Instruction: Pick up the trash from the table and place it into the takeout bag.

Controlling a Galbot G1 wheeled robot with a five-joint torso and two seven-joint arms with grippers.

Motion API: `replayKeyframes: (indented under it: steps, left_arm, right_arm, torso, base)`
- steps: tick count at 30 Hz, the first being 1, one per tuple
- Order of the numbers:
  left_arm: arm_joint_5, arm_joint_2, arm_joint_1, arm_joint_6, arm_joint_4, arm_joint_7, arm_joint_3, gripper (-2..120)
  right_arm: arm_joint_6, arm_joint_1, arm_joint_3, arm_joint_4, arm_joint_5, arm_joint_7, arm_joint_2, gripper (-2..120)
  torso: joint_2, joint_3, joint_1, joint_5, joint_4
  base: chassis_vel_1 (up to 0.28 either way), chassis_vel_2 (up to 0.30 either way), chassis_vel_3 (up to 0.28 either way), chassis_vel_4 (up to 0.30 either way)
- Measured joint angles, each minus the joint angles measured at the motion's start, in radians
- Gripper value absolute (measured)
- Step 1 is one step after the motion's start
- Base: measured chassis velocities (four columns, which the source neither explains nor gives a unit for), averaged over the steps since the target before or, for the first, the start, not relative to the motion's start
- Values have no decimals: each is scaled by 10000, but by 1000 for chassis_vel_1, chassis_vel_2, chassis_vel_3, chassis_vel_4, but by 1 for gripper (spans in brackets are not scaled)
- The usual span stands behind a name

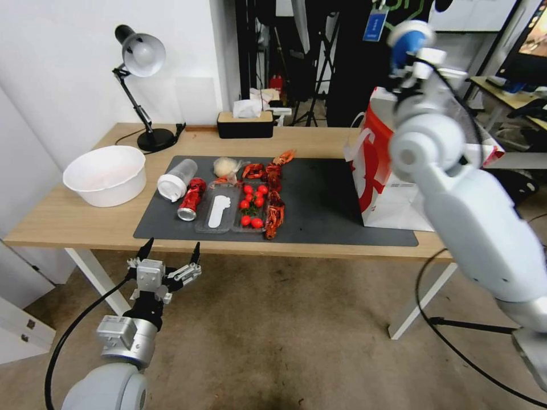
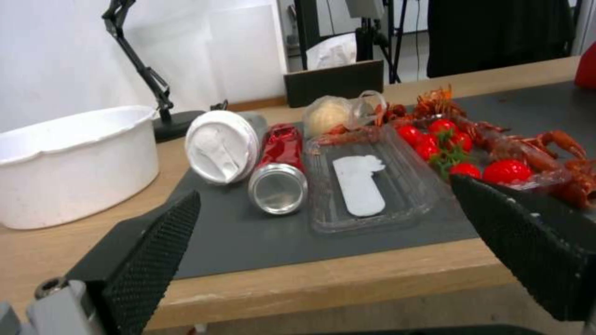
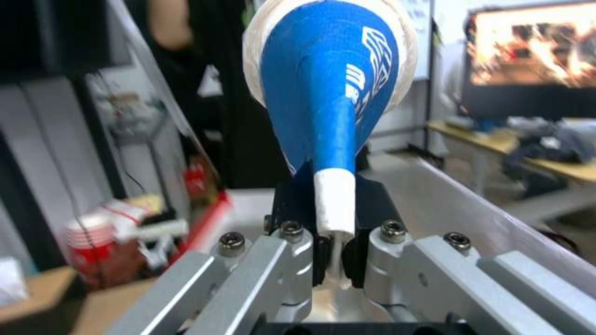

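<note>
Remaining trash: clear plastic cup [image 1: 176, 179], red drink can [image 1: 191, 199] and whitish wad [image 1: 225, 166] lay on the table's [image 1: 68, 219] dark mat [image 1: 325, 199], toward its left end.
Paper cup [image 1: 405, 42]: crushed, clamped in the right gripper [image 3: 335, 223] above the takeout bag [image 1: 387, 193].
Takeout bag: stood upright at the mat's right end.
Left gripper [image 1: 170, 254]: fingers apart, in front of the table's front edge.

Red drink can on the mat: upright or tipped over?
Tipped over. The red drink can lies on its side on the dark mat, its silver end facing the table's front edge.

takeout bag [image 1: 387, 199] partly behind right arm
</note>
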Motion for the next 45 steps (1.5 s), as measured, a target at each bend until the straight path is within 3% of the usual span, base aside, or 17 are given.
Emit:
replayKeyframes:
  steps: [4,9,16,19,21,23,25,27,28,30,32,34,35,37,39,41,45]
  left_arm:
    - [158,-72,6,4,12,26,111,100]
    - [200,-88,33,7,17,34,127,100]
    - [215,-101,51,8,14,39,128,100]
    - [216,-101,51,9,12,40,128,100]
    - [219,-101,53,10,9,42,128,100]
    - [219,-101,55,10,9,43,128,100]
    - [226,-101,61,10,8,46,140,100]
    - [226,-101,62,10,7,47,141,100]
    - [228,-99,63,10,4,49,143,100]
    - [229,-99,63,10,4,49,143,100]
    - [230,-93,65,10,-2,51,144,100]
    - [230,-91,67,10,-10,51,145,100]
    - [230,-90,67,10,-14,51,145,100]
    - [231,-83,69,10,-27,51,150,100]
    - [230,-79,69,10,-29,52,150,100]
    - [230,-59,76,10,-42,52,144,100]
    - [219,-20,100,6,-59,52,120,100]
  right_arm:
    - [-854,-1008,814,398,592,398,-274,3]
    - [-890,-1236,999,470,727,388,-246,13]
    - [-865,-1191,1075,509,944,360,-267,42]
    - [-864,-1189,1083,521,958,355,-291,47]
    - [-865,-1188,1092,552,977,351,-364,61]
    - [-864,-1188,1102,556,978,346,-376,64]
    - [-754,-1172,1212,610,979,199,-408,76]
    - [-715,-1164,1234,634,979,150,-429,78]
    - [-421,-1156,1285,726,978,-129,-525,86]
    - [-359,-1156,1288,739,979,-174,-538,86]
    - [424,-1169,1381,897,990,-915,-674,97]
    - [849,-1193,1448,1011,1026,-1385,-749,99]
    - [1089,-1221,1491,1074,1056,-1655,-801,100]
    - [2266,-1623,1750,1525,1190,-3378,-1131,100]
    - [2410,-1715,1795,1606,1206,-3625,-1184,100]
    - [3139,-2363,2094,2080,1253,-5076,-1416,100]
    - [3705,-3560,2820,2723,1328,-6956,-1691,100]
  torso:
    - [-1,1,2,1,6]
    - [0,0,1,0,6]
    - [0,0,1,-3,6]
    - [0,0,1,-1,5]
    - [0,0,2,-2,5]
    - [-1,0,1,-1,5]
    - [-1,1,1,0,6]
    - [-1,1,1,0,6]
    - [0,1,1,-2,4]
    - [0,0,1,-2,4]
    - [0,1,0,-1,4]
    - [0,1,1,-1,6]
    - [0,1,1,-2,6]
    - [0,1,1,-2,6]
    - [0,0,1,-2,5]
    - [0,0,0,-1,4]
    - [-1,0,1,-1,5]
  base:
    - [0,0,0,0]
    - [0,0,0,0]
    - [0,0,0,0]
    - [0,0,0,0]
    - [0,0,0,0]
    - [0,0,0,0]
    - [0,0,0,0]
    - [0,0,0,0]
    - [0,0,0,0]
    - [0,0,0,0]
    - [0,0,0,0]
    - [0,0,0,0]
    - [0,0,0,0]
    - [0,0,0,0]
    - [0,0,0,0]
    - [0,0,0,0]
    - [0,0,0,0]
